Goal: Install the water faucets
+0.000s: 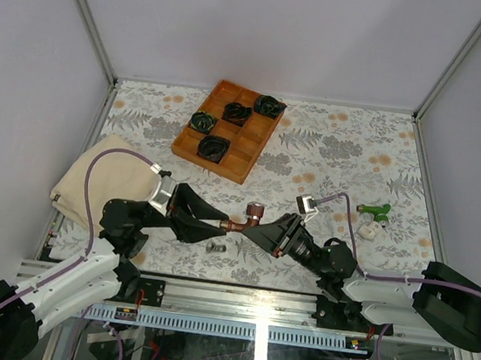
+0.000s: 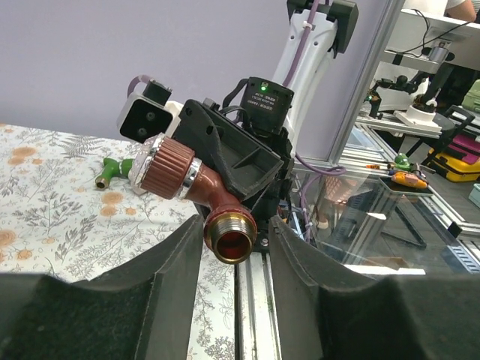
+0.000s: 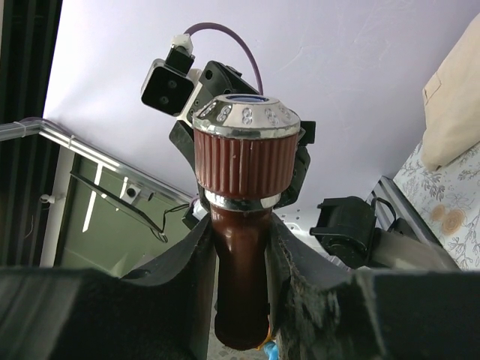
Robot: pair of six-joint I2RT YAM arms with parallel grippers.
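Red-brown faucet point(image 1: 249, 219) held off the table point(image 1: 331, 156) toward 6 o'clock, body clamped in right gripper point(image 3: 241, 232), threaded end between slightly parted left gripper point(image 2: 236, 240), gap on one side, green faucet point(image 1: 374, 211) lying at 3 o'clock, white piece point(image 1: 368, 233) just beside it, wooden tray point(image 1: 246, 150) at 12 o'clock.

Red-brown faucet point(image 1: 254, 211), green faucet point(image 1: 375, 211), seemingly floral tablecloth point(image 1: 337, 148).

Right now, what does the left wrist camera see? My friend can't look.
A brown tap, held by the right gripper, points its threaded end at the camera between the left gripper's open fingers. A green tap lies behind it.
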